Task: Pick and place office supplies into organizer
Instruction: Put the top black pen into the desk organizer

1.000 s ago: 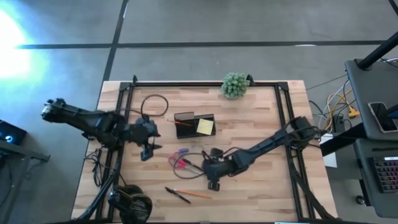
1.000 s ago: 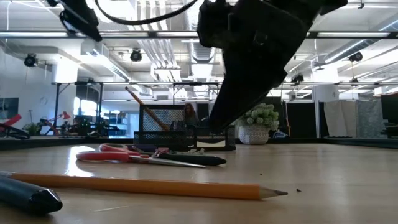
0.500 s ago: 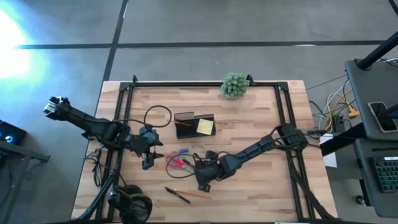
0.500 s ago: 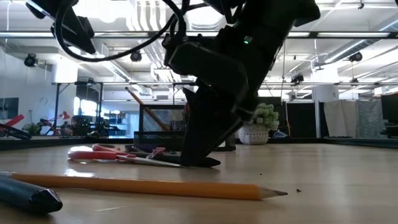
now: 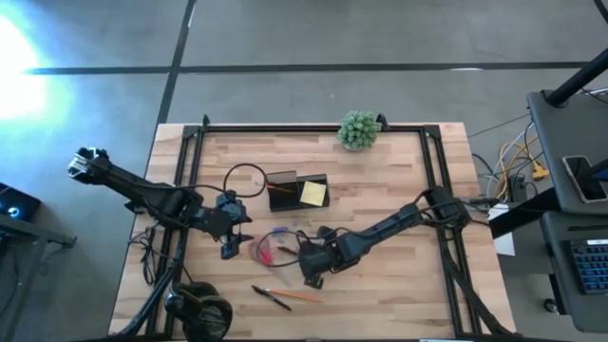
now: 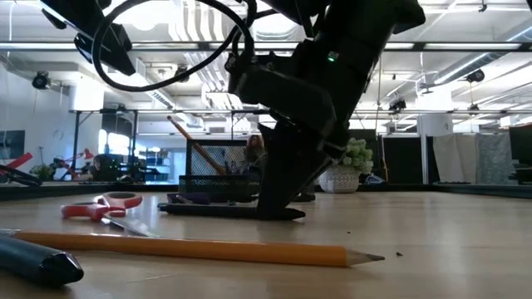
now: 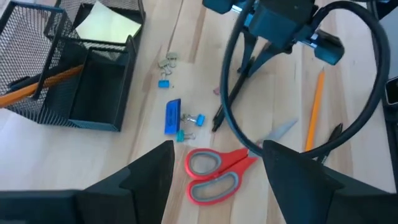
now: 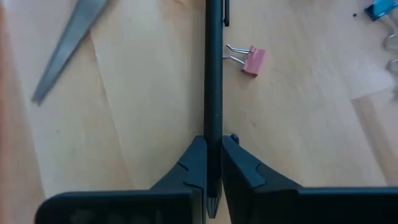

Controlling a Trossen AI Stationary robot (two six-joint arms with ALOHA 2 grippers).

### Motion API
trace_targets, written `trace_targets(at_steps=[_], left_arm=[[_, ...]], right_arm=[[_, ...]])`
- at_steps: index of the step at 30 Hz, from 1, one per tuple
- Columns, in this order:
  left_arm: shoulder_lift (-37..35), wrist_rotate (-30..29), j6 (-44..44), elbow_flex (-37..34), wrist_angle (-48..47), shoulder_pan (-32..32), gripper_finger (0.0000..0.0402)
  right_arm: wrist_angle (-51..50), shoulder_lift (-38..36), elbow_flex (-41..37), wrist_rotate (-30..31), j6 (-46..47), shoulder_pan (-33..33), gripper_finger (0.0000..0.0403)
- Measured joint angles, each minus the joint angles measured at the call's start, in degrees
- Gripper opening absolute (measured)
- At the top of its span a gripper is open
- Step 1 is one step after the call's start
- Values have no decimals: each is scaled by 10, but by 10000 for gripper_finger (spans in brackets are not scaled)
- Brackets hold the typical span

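1. Since a moment ago, right gripper [image 8: 213, 163] has pinched a thin black pen [image 8: 213, 74] lying mid-table, near red-handled scissors [image 7: 214, 173].
2. Left gripper [image 7: 214, 165] hovers left of them, fingers spread.
3. Black mesh organizer [image 5: 296, 191] sits farther back.

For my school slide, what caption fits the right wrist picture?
Right gripper pinches a black pen lying on the wooden table.

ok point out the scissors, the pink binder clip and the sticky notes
scissors [image 7: 214, 174]: left wrist view, on the red handles
pink binder clip [image 8: 254, 61]: right wrist view, on the pink body
sticky notes [image 7: 109, 28]: left wrist view, on the yellow top sheet in the organizer
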Motion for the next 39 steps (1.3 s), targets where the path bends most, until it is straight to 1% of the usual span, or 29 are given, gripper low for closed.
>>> trace_targets(at_steps=[3, 5, 7, 10, 13, 15, 17, 21, 24, 26, 31, 33, 39], left_arm=[[0, -22, 0, 0, 2, 0, 231], [-3, -38, -3, 0, 7, 0, 231], [-6, -59, -4, 0, 9, 0, 231], [-12, -99, -4, 0, 14, 2, 231], [-17, -151, 17, 0, 31, 5, 231], [-22, -155, 49, 0, 66, 17, 231], [-25, -135, 72, 1, 93, 37, 231], [-23, -72, 98, 0, 94, 80, 231], [-24, -36, 141, 0, 97, 97, 231], [-24, -1, 170, 0, 99, 107, 231], [-17, 61, 224, 0, 100, 131, 230], [-8, 79, 237, 0, 100, 144, 224], [24, 107, 271, 0, 118, 184, 195]], right_arm=[[-8, -28, 9, 52, -20, 0, 20], [-1, -63, 11, 95, -23, -5, 20], [6, -99, 10, 125, -23, -16, 20], [4, -129, 2, 138, -31, -39, 19], [8, -151, 2, 133, -62, -65, 19], [15, -159, 3, 118, -87, -78, 18], [16, -160, 3, 114, -110, -83, 18], [16, -161, 8, 109, -146, -81, 18], [14, -162, 9, 105, -150, -80, 18], [12, -161, 8, 102, -154, -80, 18], [14, -161, 8, 96, -168, -79, 18], [14, -161, 8, 93, -173, -79, 18], [15, -161, 8, 80, -174, -76, 18]])
